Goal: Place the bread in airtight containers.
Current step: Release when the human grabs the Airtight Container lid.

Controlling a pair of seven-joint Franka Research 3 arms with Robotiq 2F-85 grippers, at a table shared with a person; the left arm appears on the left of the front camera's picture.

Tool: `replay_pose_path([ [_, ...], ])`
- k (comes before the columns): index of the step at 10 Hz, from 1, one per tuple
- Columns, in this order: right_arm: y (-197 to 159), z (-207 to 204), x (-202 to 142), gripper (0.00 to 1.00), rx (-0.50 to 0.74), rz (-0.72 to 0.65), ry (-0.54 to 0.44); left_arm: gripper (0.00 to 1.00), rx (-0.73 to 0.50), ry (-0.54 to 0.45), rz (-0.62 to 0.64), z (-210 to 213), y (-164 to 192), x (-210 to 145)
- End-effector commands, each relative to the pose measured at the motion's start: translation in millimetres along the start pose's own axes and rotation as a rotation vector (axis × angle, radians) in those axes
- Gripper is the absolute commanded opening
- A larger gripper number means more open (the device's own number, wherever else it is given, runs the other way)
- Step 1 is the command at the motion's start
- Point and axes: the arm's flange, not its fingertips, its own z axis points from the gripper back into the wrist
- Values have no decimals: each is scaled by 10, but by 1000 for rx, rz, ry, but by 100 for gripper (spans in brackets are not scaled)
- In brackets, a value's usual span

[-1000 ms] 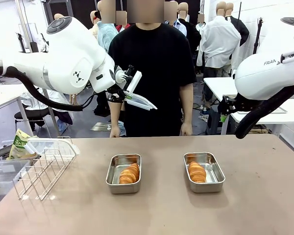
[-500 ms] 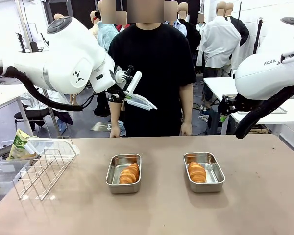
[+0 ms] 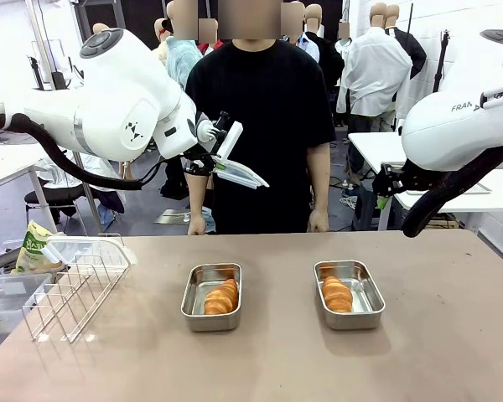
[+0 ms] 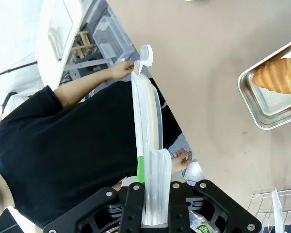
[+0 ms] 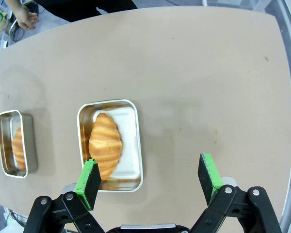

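Left hand (image 4: 153, 194) around translucent lid (image 4: 146, 111), aloft

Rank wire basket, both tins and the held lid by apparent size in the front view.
Largest: wire basket.
Next: left tin and right tin, alike, unranked.
Smallest: lid, though tilted edge-on and farther away, so unsure.

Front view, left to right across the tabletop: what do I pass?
In order: white wire rack basket → rectangular stainless-steel tin holding a golden-brown bread roll → second matching steel tin, also holding a golden-brown roll.
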Motion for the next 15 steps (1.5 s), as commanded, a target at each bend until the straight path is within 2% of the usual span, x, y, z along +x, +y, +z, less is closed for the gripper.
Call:
replay_pose_path([
  [1, -13, -5, -1, 100, -1, -2, 2, 0, 17, 3, -6, 40, 27, -29],
  [15, -13, -5, -1, 100, -1, -2, 2, 0, 17, 3, -6, 40, 27, -29],
])
